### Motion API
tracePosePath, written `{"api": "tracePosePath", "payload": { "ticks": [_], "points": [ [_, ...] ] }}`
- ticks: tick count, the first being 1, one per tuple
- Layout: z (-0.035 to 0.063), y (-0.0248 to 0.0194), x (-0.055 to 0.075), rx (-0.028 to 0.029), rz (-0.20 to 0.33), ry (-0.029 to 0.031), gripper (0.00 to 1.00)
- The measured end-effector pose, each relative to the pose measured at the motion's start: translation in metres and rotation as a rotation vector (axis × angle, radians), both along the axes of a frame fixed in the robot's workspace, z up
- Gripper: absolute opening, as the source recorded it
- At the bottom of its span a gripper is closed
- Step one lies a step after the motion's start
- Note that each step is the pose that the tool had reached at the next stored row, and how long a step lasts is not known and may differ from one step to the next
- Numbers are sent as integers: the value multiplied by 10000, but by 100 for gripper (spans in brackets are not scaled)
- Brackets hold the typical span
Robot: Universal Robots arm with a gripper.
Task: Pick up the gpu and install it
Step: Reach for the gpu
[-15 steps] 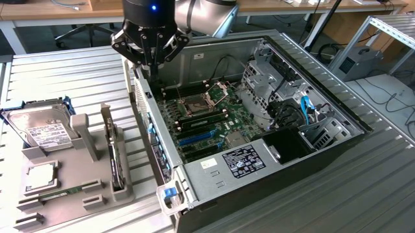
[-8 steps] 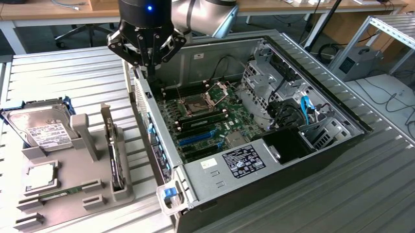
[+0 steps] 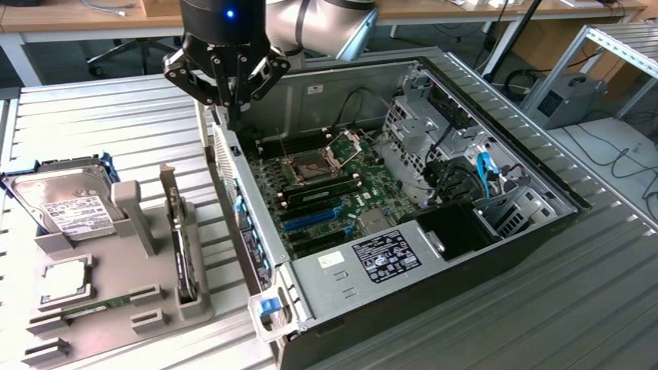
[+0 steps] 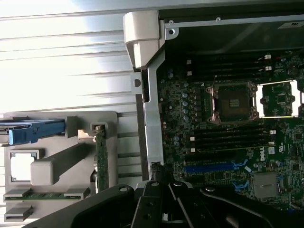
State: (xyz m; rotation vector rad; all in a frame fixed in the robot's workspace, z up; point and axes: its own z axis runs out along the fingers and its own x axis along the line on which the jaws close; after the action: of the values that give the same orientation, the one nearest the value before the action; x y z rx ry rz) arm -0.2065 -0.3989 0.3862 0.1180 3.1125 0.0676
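Note:
The gpu (image 3: 184, 250) is a thin dark card standing on edge in a slot of the grey holder (image 3: 123, 308), at the exterior view's left of the open computer case (image 3: 340, 270). In the wrist view the gpu (image 4: 100, 156) appears edge-on in the holder (image 4: 52, 168). My gripper (image 3: 234, 116) hangs shut and holds nothing. It is above the case's side wall near the far corner, well apart from the gpu. Its dark linkages and fingertips (image 4: 159, 176) show over that wall. The motherboard (image 3: 329, 189) lies exposed inside, with blue card slots (image 3: 308, 220) (image 4: 213, 167).
The holder also carries a silver hard drive (image 3: 67, 204) in a blue carrier (image 4: 31, 133), a square processor (image 3: 64, 281) and a green memory stick (image 3: 98, 307) (image 4: 45, 194). Drive cages and cables (image 3: 463, 173) fill the case's far side. Ribbed metal tabletop (image 3: 113, 123) surrounds everything.

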Motion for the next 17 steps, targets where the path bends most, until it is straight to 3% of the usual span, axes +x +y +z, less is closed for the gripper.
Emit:
{"api": "tracePosePath", "payload": {
  "ticks": [17],
  "points": [
    [-8, 0, -121, 0, 0, 0, 11]
  ]
}}
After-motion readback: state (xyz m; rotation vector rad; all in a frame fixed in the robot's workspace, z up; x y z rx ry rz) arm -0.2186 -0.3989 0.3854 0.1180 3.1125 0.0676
